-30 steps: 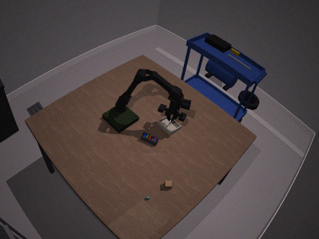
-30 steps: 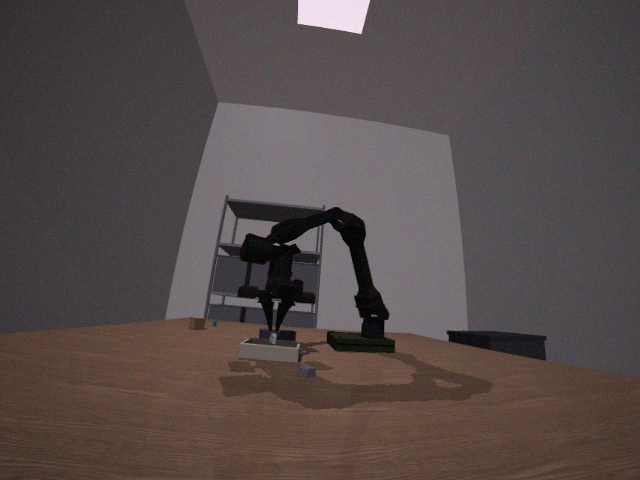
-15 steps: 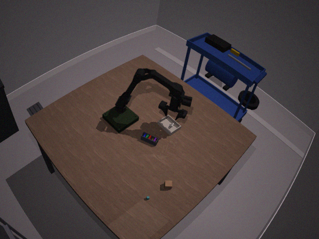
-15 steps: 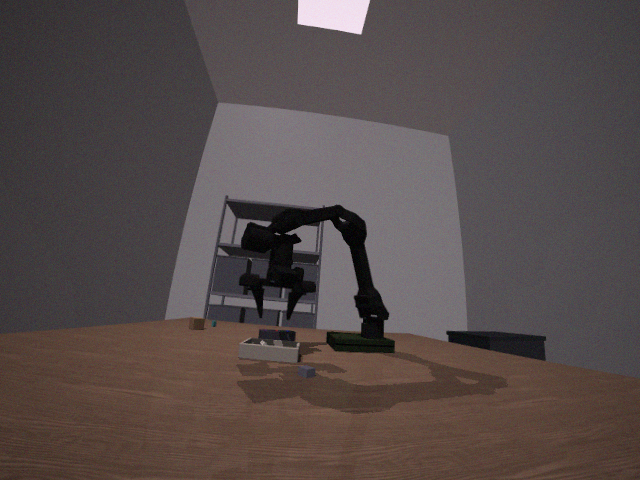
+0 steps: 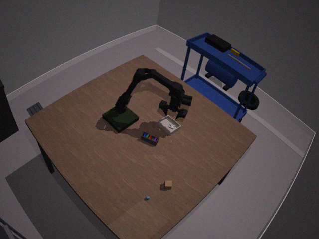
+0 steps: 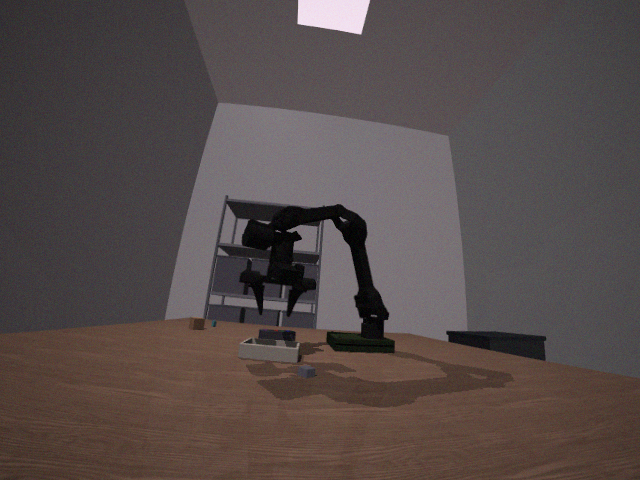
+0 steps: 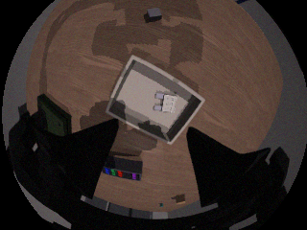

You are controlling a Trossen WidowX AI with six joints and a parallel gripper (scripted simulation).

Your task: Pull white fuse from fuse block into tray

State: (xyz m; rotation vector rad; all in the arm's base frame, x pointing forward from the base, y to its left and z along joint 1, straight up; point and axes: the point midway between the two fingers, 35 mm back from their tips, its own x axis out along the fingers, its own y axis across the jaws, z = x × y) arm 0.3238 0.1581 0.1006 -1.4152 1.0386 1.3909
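The white fuse [image 5: 172, 125] [image 7: 164, 103] lies on the floor of the shallow white tray [image 5: 162, 122] [image 6: 268, 352] [image 7: 133, 88]. My gripper [image 5: 172, 114] [image 6: 275, 312] [image 7: 153, 126] is open and empty. It hangs well above the tray, with its fingers spread wide apart. The dark fuse block [image 5: 148, 139] [image 6: 276, 334] [image 7: 122, 169] stands beside the tray with several coloured fuses in it, clear of the gripper.
A small grey cube [image 6: 306, 370] [image 7: 153, 14] lies on the table beyond the tray. A brown cube [image 5: 168, 183] [image 6: 196, 323] and a tiny teal cube [image 5: 147, 197] [image 6: 214, 323] lie far off. The arm's green base [image 5: 120, 118] [image 6: 360, 341] is near the block. A blue cart [image 5: 226, 69] stands off the table.
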